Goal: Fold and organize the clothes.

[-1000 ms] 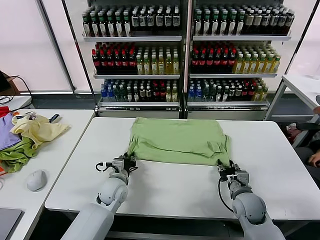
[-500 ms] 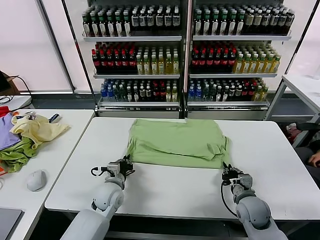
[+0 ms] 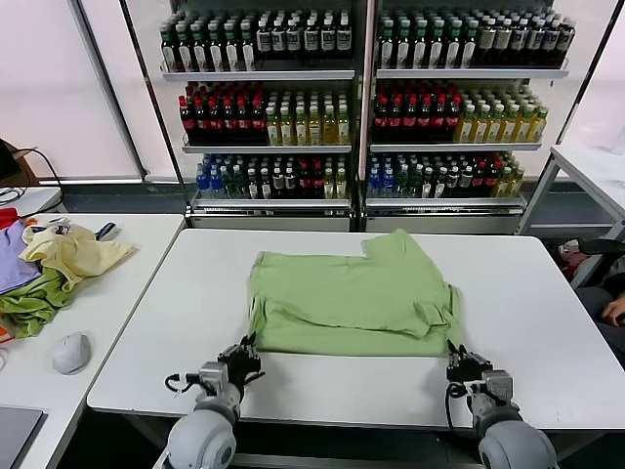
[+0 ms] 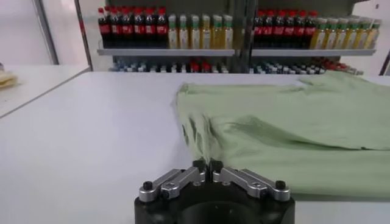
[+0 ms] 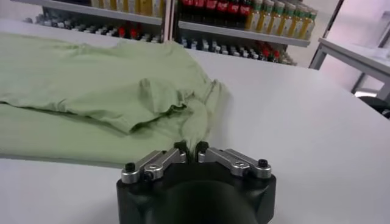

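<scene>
wrist views: left pincer [image 4: 208, 164] & right pincer [image 5: 191, 147] clenched on shirt [image 3: 352, 293] hem; buttons, patch hidden.

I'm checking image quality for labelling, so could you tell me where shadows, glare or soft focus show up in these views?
Head view: even lighting, bright windows behind the bottle shelves, only a thin shadow under the shirt. Left wrist view: left gripper sharp, shelves behind soft. Right wrist view: right gripper and the shirt's folds clear, background bottles blurred; no strong glare on the table.
</scene>
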Tool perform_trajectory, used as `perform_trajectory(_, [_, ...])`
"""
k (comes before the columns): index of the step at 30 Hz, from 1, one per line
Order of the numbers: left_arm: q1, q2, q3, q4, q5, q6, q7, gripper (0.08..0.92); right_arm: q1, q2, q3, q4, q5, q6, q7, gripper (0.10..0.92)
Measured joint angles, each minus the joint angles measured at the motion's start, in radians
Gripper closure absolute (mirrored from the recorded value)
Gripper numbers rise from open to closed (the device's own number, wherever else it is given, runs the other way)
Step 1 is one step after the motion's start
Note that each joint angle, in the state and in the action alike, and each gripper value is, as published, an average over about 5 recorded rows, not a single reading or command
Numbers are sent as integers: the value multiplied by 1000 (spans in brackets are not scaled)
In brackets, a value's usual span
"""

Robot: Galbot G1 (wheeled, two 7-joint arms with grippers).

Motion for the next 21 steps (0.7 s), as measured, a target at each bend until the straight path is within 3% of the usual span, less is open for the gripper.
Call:
perform_trajectory(7, [143,4,-29,-105,47,6,-5,844,-101,13,23,79,-37,-8,-7,837])
perform_trajectory(21, [243,27,-81,-216,71,19,-2,442,-134,21,35,178,-40,35,9,450])
